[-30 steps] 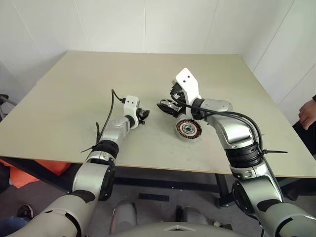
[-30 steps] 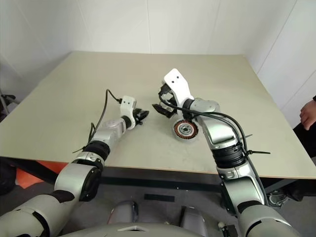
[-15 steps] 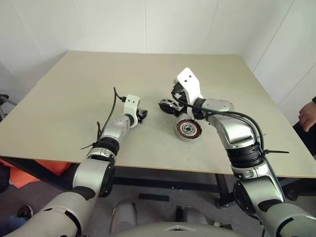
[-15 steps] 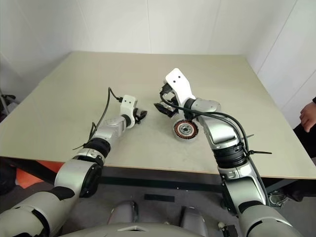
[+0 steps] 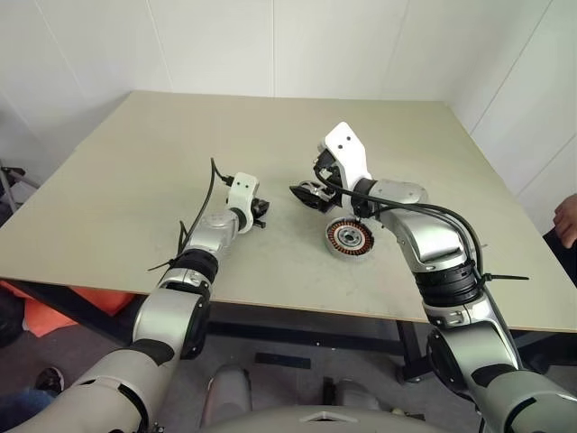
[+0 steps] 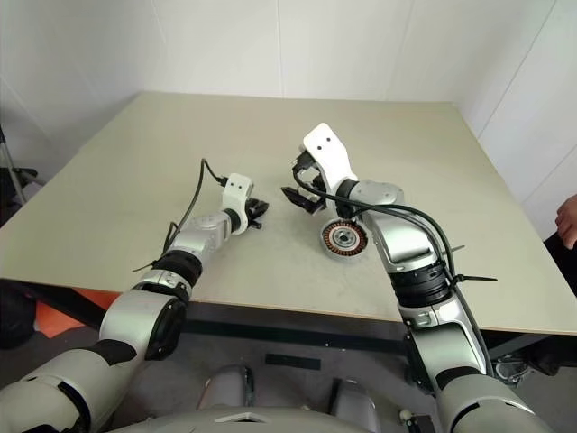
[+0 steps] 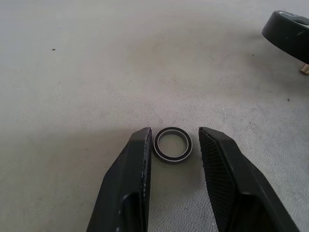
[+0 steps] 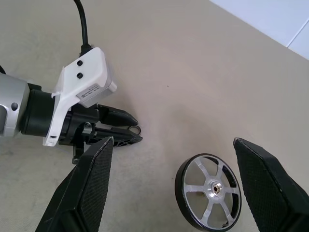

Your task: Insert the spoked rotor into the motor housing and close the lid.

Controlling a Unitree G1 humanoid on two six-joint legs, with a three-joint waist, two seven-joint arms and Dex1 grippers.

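On the beige counter [image 5: 135,162] the housing [image 5: 349,237], copper windings up, lies flat near the front edge, at about five o'clock from the counter's middle and just under the right forearm.

The rotor [image 8: 208,191] lies flat on the counter, spokes up. In the right wrist view it sits between the two fingers of the right claw [image 8: 183,188], touching neither. That claw hangs above the counter with its fingers spread wide, holding nothing. In the head views it is at eleven o'clock from the housing.

The left claw [image 7: 173,147] is low over the counter, at nine o'clock from the right claw and near it, tips pointing toward it. Its fingers stand narrowly apart on either side of a small ring [image 7: 173,144], dark with a pale inner band, lying flat on the counter. One finger [image 7: 140,150] is just beside the ring; whether it touches is unclear. The other stands slightly off.
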